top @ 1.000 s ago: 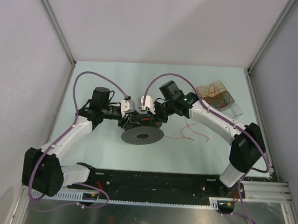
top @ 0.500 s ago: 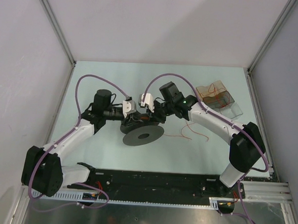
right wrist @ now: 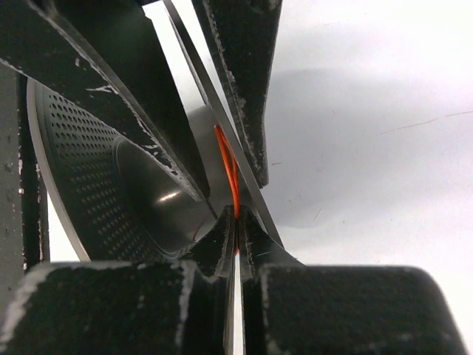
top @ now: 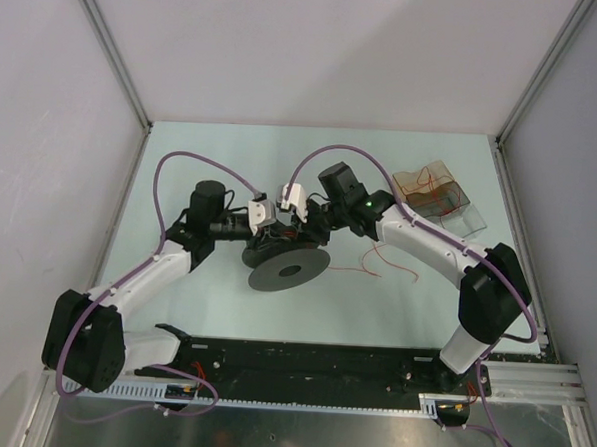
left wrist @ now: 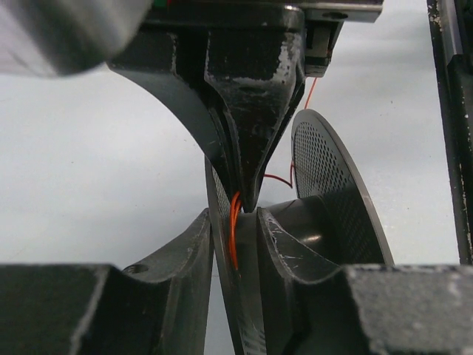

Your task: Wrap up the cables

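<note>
We judged the cables [right wrist: 230, 174] light and springy; the left gripper [left wrist: 233, 220] was closing on the spool [top: 308, 268], and the right gripper [right wrist: 235, 226] pinched them at its twelve o'clock edge.

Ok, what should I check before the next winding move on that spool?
1. Left gripper pinching the spool flange: not yet.
2. Right gripper pinching the orange cable: ok.
3. Orange cable caught at both grippers' fingertips: no, only the right's.
4. Loose cable tail on the table free of the arms: ok.
5. Cable tension: cannot tell.
6. Clear box clear of the right arm: cannot tell.
</note>
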You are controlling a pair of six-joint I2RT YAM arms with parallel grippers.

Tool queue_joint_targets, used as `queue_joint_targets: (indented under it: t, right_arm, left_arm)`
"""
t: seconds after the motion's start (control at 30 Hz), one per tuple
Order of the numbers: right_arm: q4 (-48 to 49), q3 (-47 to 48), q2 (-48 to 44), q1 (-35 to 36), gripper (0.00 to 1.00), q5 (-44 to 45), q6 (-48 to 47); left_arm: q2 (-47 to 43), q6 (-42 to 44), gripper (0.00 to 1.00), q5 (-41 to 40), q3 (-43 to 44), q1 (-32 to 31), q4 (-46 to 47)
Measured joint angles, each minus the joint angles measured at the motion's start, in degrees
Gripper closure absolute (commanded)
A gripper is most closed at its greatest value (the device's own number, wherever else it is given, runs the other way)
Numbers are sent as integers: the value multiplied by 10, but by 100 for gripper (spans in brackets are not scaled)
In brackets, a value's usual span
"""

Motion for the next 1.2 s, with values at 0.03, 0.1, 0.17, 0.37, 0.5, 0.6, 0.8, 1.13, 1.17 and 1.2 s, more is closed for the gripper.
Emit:
queue_joint_targets:
  t: [0.03,0.1,0.17,0.37,0.5,0.6,0.8,1.13,1.17,1.2]
  right_arm:
    - [1,0,0,0,100,-1,1]
    - [4,0,0,1,100,-3,4]
    - [6,0,0,1,100,-5,9]
    - [13,0,0,2,100,-10,20]
    - [15,0,0,2,100,-12,25]
    - [14,0,0,2,100,-15,25]
    - [12,0,0,2,89,-17,26]
    - [-30,0,-17,-17,58,-37,30]
    - [-37,0,-22,-25,58,-39,33]
    - [-42,0,-25,-31,56,-41,35]
  left_arm:
    - [0,-1,69,-1,0,-1,3]
    - [0,-3,69,-3,0,-2,6]
    - [1,-4,69,-4,-1,-3,9]
    - [4,-4,71,-6,-3,-5,18]
    - [4,-3,80,-10,-4,-5,19]
    - [4,-3,87,-14,-4,-5,20]
    - [4,-10,99,-22,-4,-5,20]
    - [-3,-15,100,-31,-4,-3,16]
    - [-5,-14,100,-32,-4,-3,14]
    - [-8,-13,100,-33,-4,-3,14]
